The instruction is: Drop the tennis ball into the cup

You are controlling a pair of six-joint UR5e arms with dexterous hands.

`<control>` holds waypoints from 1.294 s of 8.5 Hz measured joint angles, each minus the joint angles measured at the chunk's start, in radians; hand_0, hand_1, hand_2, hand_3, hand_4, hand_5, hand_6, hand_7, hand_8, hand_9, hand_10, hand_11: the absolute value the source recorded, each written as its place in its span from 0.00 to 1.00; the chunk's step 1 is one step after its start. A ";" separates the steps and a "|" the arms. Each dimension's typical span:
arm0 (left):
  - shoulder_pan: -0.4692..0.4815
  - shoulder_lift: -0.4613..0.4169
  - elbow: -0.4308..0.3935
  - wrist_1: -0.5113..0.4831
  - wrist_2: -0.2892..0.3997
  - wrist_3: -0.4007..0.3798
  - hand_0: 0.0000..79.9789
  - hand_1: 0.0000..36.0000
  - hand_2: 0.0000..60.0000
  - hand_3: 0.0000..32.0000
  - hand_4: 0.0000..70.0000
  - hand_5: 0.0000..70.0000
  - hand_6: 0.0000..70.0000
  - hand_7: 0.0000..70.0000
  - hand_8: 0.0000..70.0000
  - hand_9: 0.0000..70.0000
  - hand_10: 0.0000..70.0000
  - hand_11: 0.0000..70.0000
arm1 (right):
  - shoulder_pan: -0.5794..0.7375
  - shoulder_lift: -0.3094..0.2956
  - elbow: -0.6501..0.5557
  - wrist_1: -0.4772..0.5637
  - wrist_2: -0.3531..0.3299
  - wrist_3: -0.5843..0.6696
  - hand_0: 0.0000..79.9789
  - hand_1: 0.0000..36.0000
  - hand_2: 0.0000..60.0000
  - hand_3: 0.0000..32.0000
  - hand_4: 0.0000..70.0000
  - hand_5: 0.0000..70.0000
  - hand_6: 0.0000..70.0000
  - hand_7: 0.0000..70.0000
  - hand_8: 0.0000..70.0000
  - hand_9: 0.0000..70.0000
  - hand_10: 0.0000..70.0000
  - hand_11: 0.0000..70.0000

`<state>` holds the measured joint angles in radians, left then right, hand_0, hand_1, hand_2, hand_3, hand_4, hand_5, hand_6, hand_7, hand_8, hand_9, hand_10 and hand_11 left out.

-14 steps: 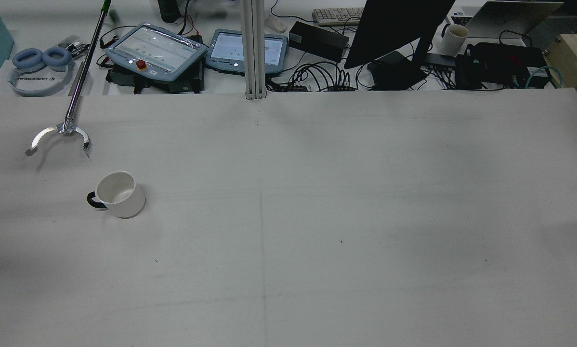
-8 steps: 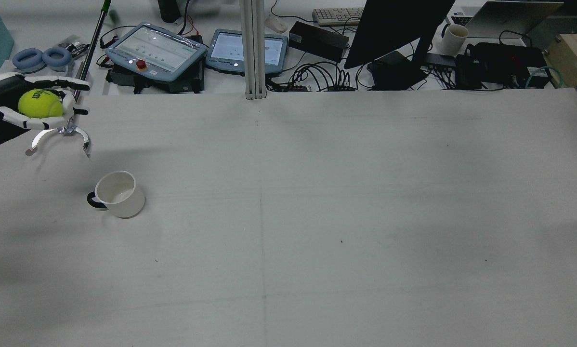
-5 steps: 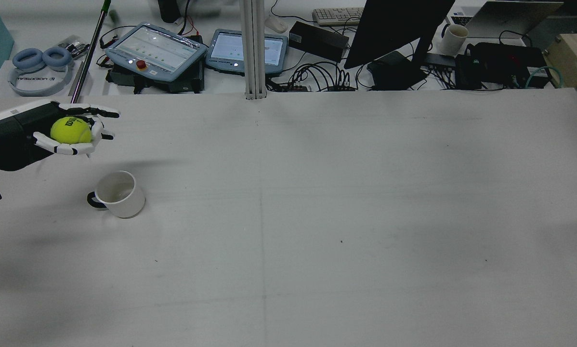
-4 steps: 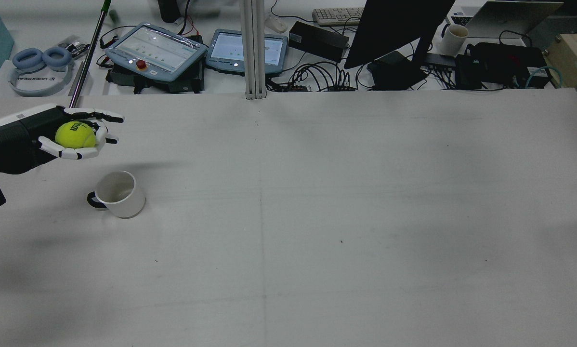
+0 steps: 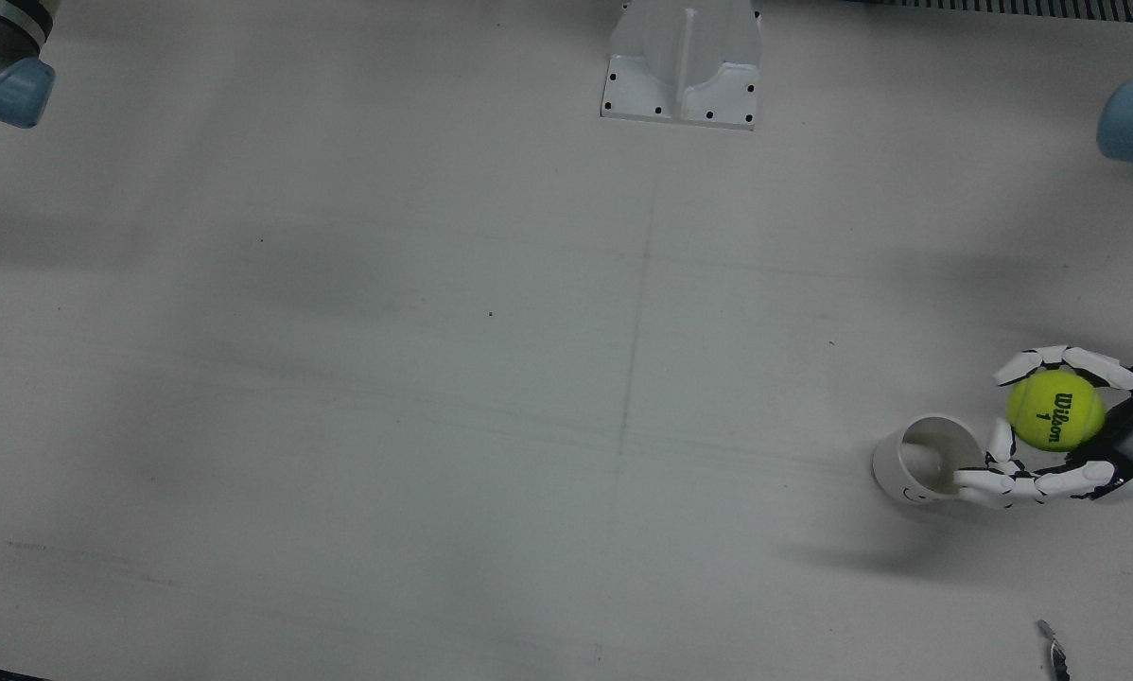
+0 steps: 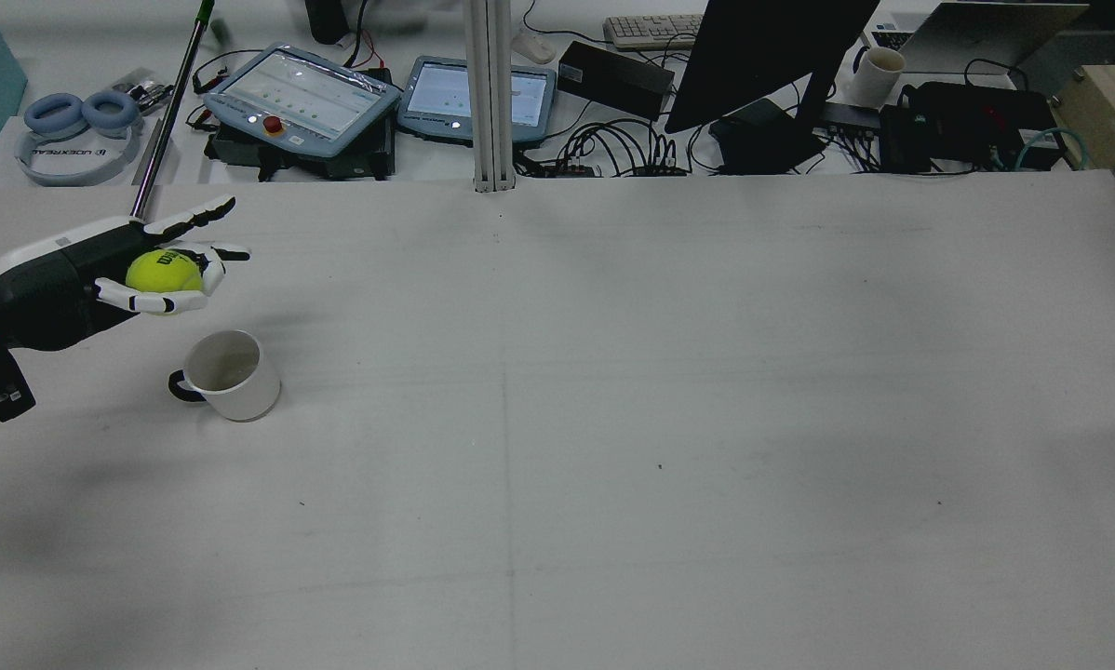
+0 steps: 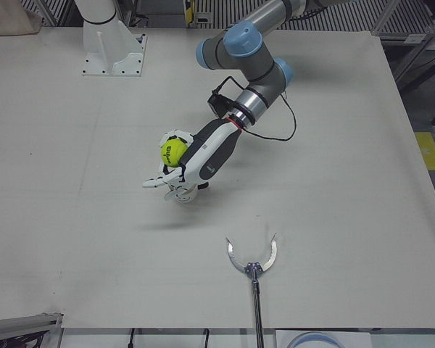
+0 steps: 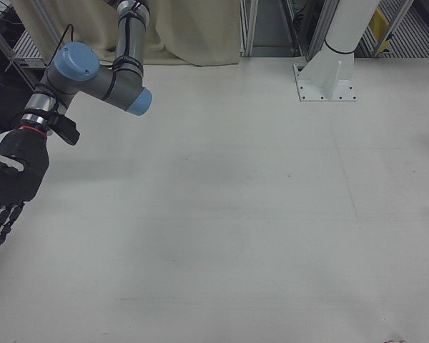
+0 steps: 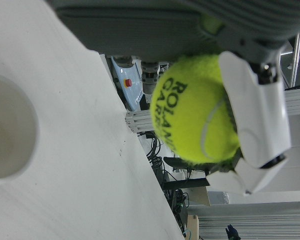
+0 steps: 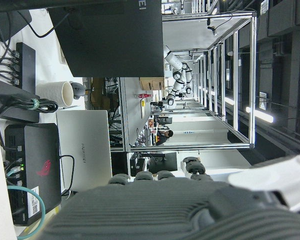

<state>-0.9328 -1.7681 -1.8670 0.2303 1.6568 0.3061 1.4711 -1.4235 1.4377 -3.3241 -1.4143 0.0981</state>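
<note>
Since 0.5 s earlier, left hand (image 6: 101, 279) carried tennis ball (image 6: 164, 271) nearer white cup (image 6: 227, 374), fingers cupped round it. Grabber tool (image 7: 253, 268) lay beyond; table (image 6: 706, 419) rightward open. Right hand (image 8: 11, 182) hung slack-fingered, holding nothing.

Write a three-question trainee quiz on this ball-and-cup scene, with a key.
1. True or false: the yellow-green tennis ball already lies inside the white cup with the black handle.
2. Which hand holds the ball: A) left hand B) right hand C) neither?
3. Fill in: the metal grabber tool on the white table holds ____.

Key: 1. False; the ball is above the table, beside the cup. 2. A. 3. Nothing; its claws are open.
</note>
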 measured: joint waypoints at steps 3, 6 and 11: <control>0.006 0.005 0.001 -0.013 -0.004 0.003 0.51 0.61 0.76 0.00 0.00 0.02 0.01 0.12 0.00 0.00 0.00 0.00 | 0.000 0.000 0.001 0.000 0.000 0.000 0.00 0.00 0.00 0.00 0.00 0.00 0.00 0.00 0.00 0.00 0.00 0.00; 0.006 0.009 0.002 -0.025 -0.005 0.006 0.02 0.35 0.71 0.19 0.00 0.00 0.00 0.06 0.00 0.00 0.00 0.00 | 0.000 0.000 0.001 0.000 0.000 0.000 0.00 0.00 0.00 0.00 0.00 0.00 0.00 0.00 0.00 0.00 0.00 0.00; 0.006 0.011 0.003 -0.026 -0.005 0.007 0.06 0.38 0.73 0.17 0.00 0.00 0.00 0.06 0.00 0.00 0.00 0.00 | 0.000 0.000 0.001 0.000 0.000 0.000 0.00 0.00 0.00 0.00 0.00 0.00 0.00 0.00 0.00 0.00 0.00 0.00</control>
<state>-0.9269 -1.7573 -1.8644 0.2040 1.6521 0.3129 1.4711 -1.4235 1.4383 -3.3241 -1.4143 0.0982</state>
